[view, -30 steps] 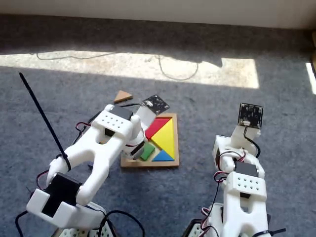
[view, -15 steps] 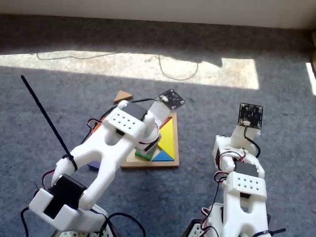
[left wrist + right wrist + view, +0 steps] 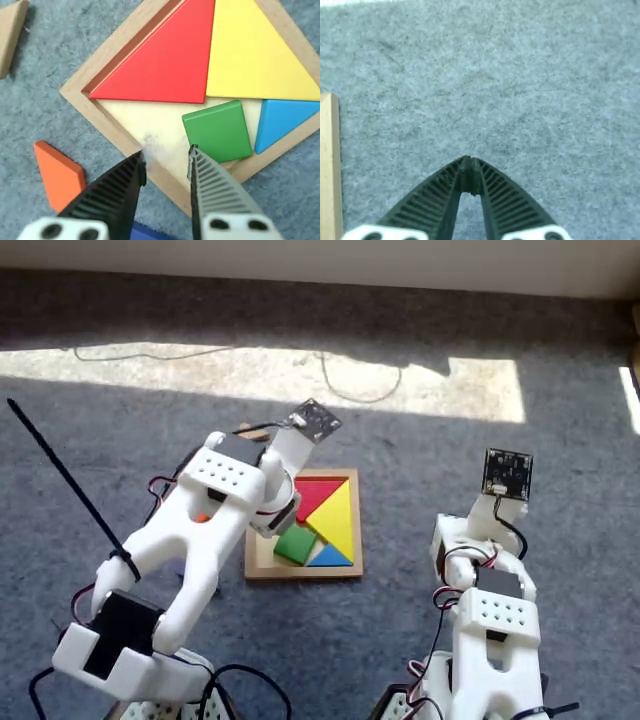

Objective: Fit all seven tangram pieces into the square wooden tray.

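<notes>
step: filling tray (image 3: pixel 75 90); red triangle (image 3: pixel 160 65), yellow triangle (image 3: pixel 250 50) and blue triangle (image 3: pixel 285 122) seated, green square in but askew | left gripper (image 3: pixel 166 152): jaws released, empty, over tray rim | right gripper (image 3: pixel 469 161): clenched on nothing, over carpet (image 3: pixel 545 75) | next: probably straighten green square into its place

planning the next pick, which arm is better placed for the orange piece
Left: the left pincer is open over the tray rim, with the orange piece on the carpet right beside it. The right pincer is shut over carpet, farther off.
</notes>
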You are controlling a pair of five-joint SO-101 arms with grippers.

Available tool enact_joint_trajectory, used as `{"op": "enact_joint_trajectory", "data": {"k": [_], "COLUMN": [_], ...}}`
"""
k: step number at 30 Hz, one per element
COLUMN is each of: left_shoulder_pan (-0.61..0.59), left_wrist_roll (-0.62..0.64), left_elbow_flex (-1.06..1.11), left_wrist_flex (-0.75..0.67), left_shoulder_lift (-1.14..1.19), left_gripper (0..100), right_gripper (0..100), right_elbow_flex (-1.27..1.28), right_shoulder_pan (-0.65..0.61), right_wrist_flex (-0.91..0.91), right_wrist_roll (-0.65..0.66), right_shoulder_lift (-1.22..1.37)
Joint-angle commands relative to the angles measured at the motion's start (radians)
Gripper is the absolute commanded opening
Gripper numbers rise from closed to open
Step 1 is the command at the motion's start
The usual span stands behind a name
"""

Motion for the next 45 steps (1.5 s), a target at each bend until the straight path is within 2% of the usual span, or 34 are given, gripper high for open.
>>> {"op": "enact_joint_trajectory", "data": {"k": [1, 13, 21, 28, 33, 37, 42, 45], "left_shoulder_pan": [0.022, 0.153, 0.153, 0.097, 0.061, 0.061, 0.065, 0.082], "left_wrist_roll": [-0.011, -0.006, -0.006, -0.005, -0.006, -0.009, -0.008, -0.006], "left_elbow_flex": [0.048, 0.085, 0.047, -0.093, -0.074, 0.033, 0.116, 0.076], "left_wrist_flex": [-0.095, -0.161, -0.172, 0.002, 0.060, 0.000, -0.198, -0.207], "left_shoulder_lift": [-0.004, -0.007, -0.016, -0.062, -0.124, -0.094, 0.015, 0.061], "left_gripper": [14, 14, 14, 14, 14, 14, 14, 14], "right_gripper": [0.6, 0.6, 0.6, 0.6, 0.6, 0.6, 0.6, 0.6], "right_elbow_flex": [-0.001, -0.001, -0.001, -0.001, -0.001, -0.001, -0.001, -0.001], "right_shoulder_pan": [0.005, 0.005, 0.005, 0.005, 0.005, 0.005, 0.005, 0.005], "right_wrist_flex": [-0.022, -0.022, -0.022, -0.022, -0.022, -0.022, -0.022, -0.022], "right_wrist_roll": [-0.006, -0.006, -0.006, -0.006, -0.006, -0.006, -0.006, -0.006], "right_shoulder_lift": [-0.019, -0.019, -0.019, -0.019, -0.019, -0.019, -0.019, -0.019]}}
